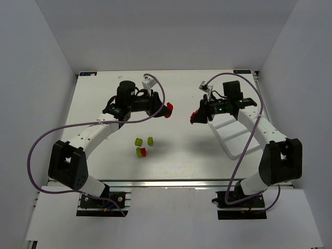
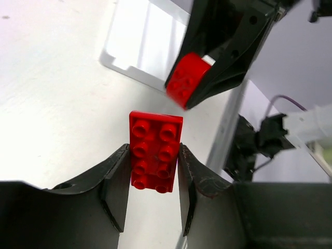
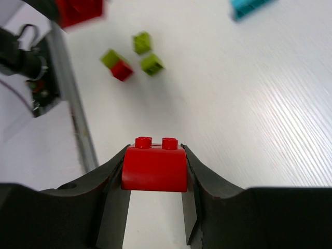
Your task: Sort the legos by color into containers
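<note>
**Left gripper**: the jaws are closed part-way onto a flat red brick, two studs wide and four long. The pads press on its long sides. The studded face is turned to the wrist camera, and about half the brick projects beyond the fingertips.

**Right gripper**: the jaws are narrowed in the same way onto a red two-stud brick with rounded shoulders. Its studs point away from the palm.

**Pose:** From above, the left arm runs from its near-left base with the forearm slanting toward the middle of the table. Its wrist is bent so the claw points right. The right arm runs up the right side and passes over the white tray, with its wrist turned left. The two claws face each other over the far-middle of the table, bricks leading, with a gap between them. Both bricks are held off the surface.

**Loose pieces:** These lie on the table nearer the bases, closer to the left arm.
- One lime brick sits just beside a second lime brick.
- Just nearer, a third lime brick touches a small red brick.
- A cyan brick, blurred, lies at the top edge of the right wrist view.

**Tray:** It lies at an angle on the right of the table, with its dividers visible. The forearm covers part of it, so its contents cannot be told.
</note>
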### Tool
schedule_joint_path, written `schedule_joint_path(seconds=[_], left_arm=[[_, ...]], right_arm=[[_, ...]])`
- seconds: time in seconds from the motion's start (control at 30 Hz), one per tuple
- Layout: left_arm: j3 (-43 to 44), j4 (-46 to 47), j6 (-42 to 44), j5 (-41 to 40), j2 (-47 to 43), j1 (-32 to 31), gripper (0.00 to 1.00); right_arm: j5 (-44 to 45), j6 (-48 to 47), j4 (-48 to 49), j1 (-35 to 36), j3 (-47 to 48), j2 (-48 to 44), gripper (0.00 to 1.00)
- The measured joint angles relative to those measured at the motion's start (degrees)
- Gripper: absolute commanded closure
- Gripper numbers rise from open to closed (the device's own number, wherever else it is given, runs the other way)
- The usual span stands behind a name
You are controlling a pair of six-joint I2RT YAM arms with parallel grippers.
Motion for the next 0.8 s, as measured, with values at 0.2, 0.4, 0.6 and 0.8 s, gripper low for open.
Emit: schedule_joint_path(seconds=[0.2,0.4,0.6,0.8], left_arm=[[0.3,-1.5,1.0,-5.5,0.2,-0.3,1.00],[0.3,-0.9,0.9,-6.6,2.4,-2.8,1.00],[0.5,-0.7,0.9,-7.9,5.7,-5.9,1.00],[4.5,-0.9,0.9,-10.2,10.6,-8.9,1.00]], right_arm=[[15.8,-1.6,-0.1,-6.4,-5.3,-2.0,1.00],[37.2,-1.4,6.6,-8.3,-9.5,-3.8,1.00],[47.6,0.2,9.2,-9.0,-4.5,5.1,1.00],[51.0,1.2,8.2,-9.4,0.1,12.8,0.59]])
